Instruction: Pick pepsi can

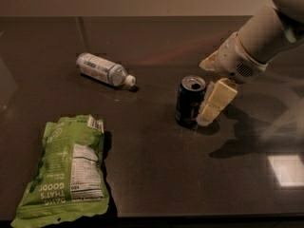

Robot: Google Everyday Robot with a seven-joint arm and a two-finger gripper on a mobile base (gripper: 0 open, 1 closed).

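Observation:
The pepsi can stands upright on the dark table, right of centre: dark navy with a silver top and pull-tab. My gripper reaches in from the upper right and sits right at the can's right side. Its fingers are spread open. The near cream finger lies against or just beside the can's right wall. The far finger is behind the can and to its right. Nothing is held.
A clear plastic bottle with a white cap lies on its side at the back left. A green snack bag lies flat at the front left, near the table's front edge. A bright light reflection shows at the right.

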